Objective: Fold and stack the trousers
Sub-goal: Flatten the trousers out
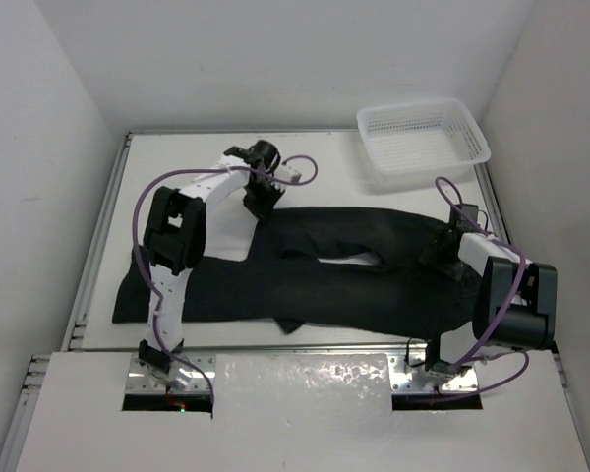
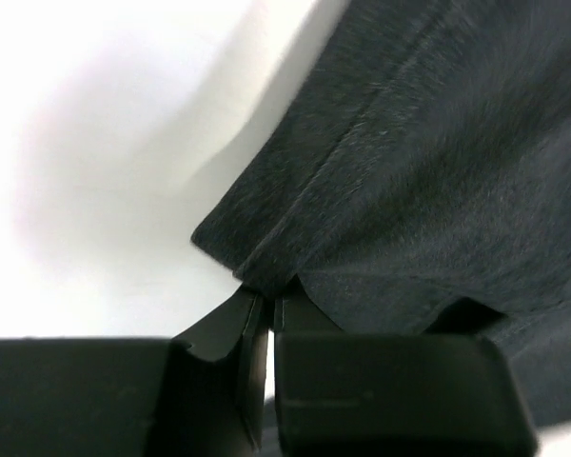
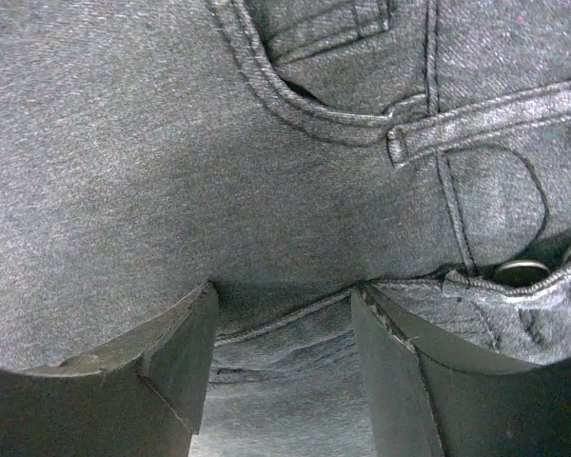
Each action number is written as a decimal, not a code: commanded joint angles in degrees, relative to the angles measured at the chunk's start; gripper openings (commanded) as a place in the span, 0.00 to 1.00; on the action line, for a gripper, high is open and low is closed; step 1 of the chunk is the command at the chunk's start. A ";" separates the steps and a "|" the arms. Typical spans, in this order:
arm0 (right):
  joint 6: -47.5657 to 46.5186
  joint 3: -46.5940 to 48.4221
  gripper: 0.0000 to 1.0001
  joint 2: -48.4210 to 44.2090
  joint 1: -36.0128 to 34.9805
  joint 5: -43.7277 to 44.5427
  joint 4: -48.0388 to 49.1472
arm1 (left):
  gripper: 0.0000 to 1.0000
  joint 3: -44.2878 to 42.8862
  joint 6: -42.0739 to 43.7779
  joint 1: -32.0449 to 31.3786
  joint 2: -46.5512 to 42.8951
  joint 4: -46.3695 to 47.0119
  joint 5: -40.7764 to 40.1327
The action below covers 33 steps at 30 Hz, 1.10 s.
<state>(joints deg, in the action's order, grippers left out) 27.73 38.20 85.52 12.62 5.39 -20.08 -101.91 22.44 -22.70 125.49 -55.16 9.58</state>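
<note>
Left tool pinches the trousers at a hem corner — right tool gapes wide astride their waist end

From above, the trousers looked plain black, with no print or stripe. Close up they read more as charcoal, finely speckled in the weave, with stitching in the same dark tone and two dull silver buttons at about four o'clock in the right wrist view. The worktop was plain white. The basket, at one o'clock on it, was white too, with an open mesh lattice. The left arm and right arm were white and black, trailing purple cables. The left gripper had matt black jaws, while those of the right gripper looked dark grey-black, scuffed paler along their edges.
</note>
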 commanded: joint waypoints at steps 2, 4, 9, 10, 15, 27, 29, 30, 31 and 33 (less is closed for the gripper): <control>2.51 -3.92 0.58 4.66 0.04 -1.69 4.08 | 0.00 -11.46 4.80 2.22 -11.92 8.03 -11.95; 2.60 -4.44 0.58 5.10 -0.23 -2.31 4.60 | 0.00 -12.96 6.64 1.52 -16.30 11.71 -12.13; 2.60 -5.85 0.58 3.70 -1.19 -3.98 6.10 | 0.00 -6.58 12.10 -3.66 -23.97 13.06 -4.34; 2.51 -5.85 0.58 3.43 -1.46 -4.50 6.36 | 0.00 -4.72 13.93 -6.02 -25.54 12.10 -3.18; 1.81 -5.15 0.59 2.03 -1.81 -4.95 5.66 | 0.00 6.18 14.21 -11.57 -27.84 9.72 3.05; 1.45 -3.74 0.64 -0.96 -1.72 -5.12 3.90 | 0.58 8.26 31.44 -21.34 -28.63 -19.82 18.01; 1.28 -3.65 0.64 -1.23 -1.72 -5.12 3.64 | 0.58 4.19 24.56 -16.97 -28.81 -11.80 20.82; 1.28 -3.48 0.64 -1.32 -1.72 -5.12 3.47 | 0.58 2.52 19.54 -14.68 -28.81 -7.03 20.65; 1.02 -3.30 0.64 -1.49 -1.72 -5.12 3.29 | 0.58 1.98 10.53 -12.48 -28.55 -2.28 20.13; 0.75 -2.95 0.64 -1.67 -1.72 -5.12 2.85 | 0.58 1.54 3.00 -6.85 -26.45 9.59 18.20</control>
<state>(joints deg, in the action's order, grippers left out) 28.64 36.01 83.81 11.11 2.31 -13.52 -98.00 39.97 -36.84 99.85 -62.28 27.57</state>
